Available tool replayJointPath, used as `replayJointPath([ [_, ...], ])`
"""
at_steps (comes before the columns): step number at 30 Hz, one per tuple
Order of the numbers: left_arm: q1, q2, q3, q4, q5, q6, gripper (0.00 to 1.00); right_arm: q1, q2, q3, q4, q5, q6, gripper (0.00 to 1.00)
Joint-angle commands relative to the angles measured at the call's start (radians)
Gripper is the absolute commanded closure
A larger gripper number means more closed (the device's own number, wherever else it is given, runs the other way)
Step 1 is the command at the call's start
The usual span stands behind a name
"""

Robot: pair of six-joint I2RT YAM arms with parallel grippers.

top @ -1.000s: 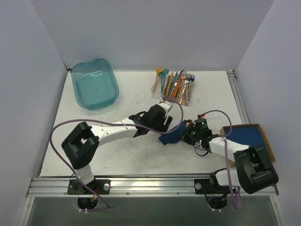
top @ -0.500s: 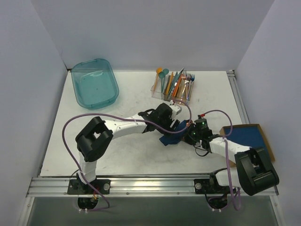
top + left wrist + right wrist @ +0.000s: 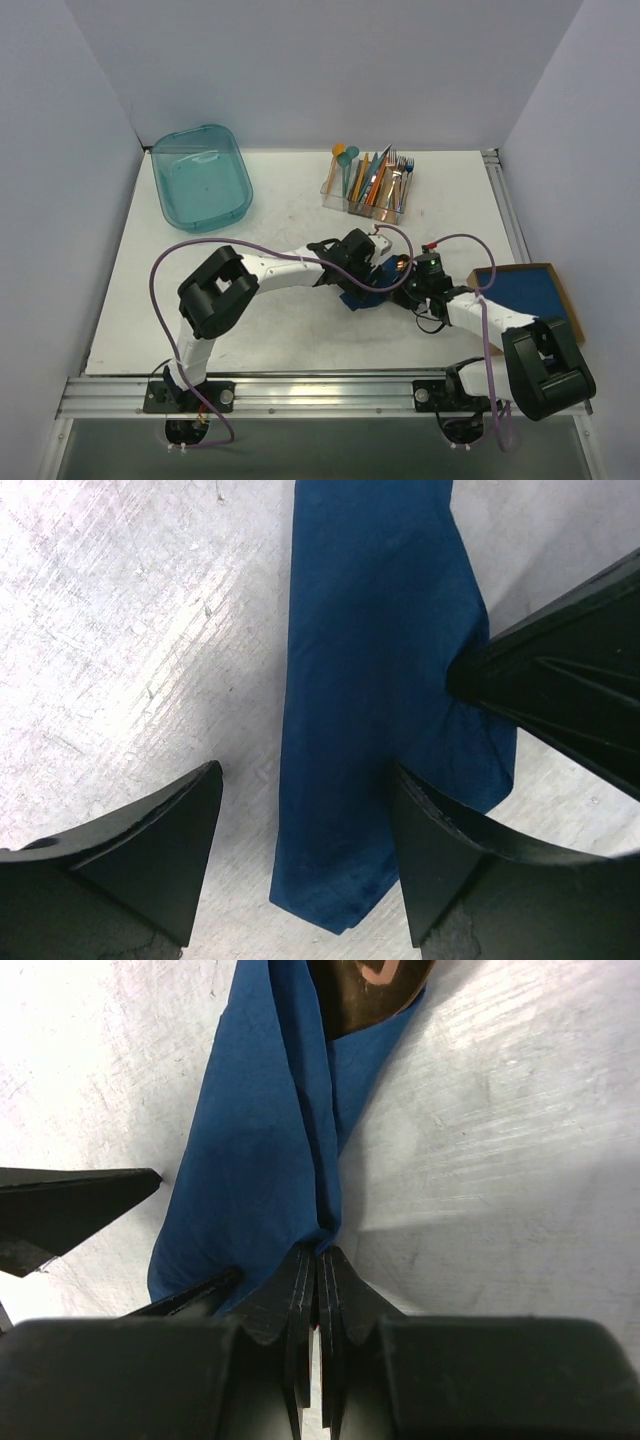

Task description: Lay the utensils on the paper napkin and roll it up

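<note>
Left gripper (image 3: 305, 780): stood open, astride the napkin (image 3: 380, 700).
Napkin: lay mid-table, loosely wrapped round a copper spoon (image 3: 370, 985).
Right gripper (image 3: 318, 1255): was closed, pinching the napkin's fold.
Doing it well: rolling evenly, with the fold kept tight, probably mattered most.

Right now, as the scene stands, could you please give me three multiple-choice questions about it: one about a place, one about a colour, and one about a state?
1. Where on the table is the teal bin?
A. far left corner
B. near right corner
C. near edge, in the middle

2. What colour is the paper napkin?
A. white
B. dark blue
C. red

3. How is the right gripper?
A. wide open, apart from everything
B. shut on the paper napkin
C. shut on a fork

Answers:
1 A, the top view shows it at the far left.
2 B, both wrist views show dark blue paper.
3 B, its fingertips meet on the napkin's fold in the right wrist view.
</note>
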Motion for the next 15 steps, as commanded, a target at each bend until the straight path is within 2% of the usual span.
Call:
replayJointPath([
  [1,-0.013,0.024,0.044,-0.039,-0.040,0.006,0.26,-0.005,-0.036,0.015,-0.060,0.039,-0.018,1.00],
  [4,-0.021,0.037,0.041,-0.054,-0.062,0.000,0.27,-0.007,-0.050,0.026,-0.087,0.056,-0.021,1.00],
  [7,-0.027,0.043,0.035,-0.057,-0.071,-0.008,0.27,-0.007,-0.074,0.028,-0.107,0.068,-0.022,0.95],
  [9,-0.031,0.044,0.026,-0.056,-0.076,-0.012,0.28,-0.010,-0.100,0.029,-0.119,0.086,-0.018,0.85],
  [15,-0.045,0.052,0.001,-0.037,-0.082,-0.023,0.28,-0.044,-0.160,0.060,-0.190,0.128,-0.042,0.71],
])
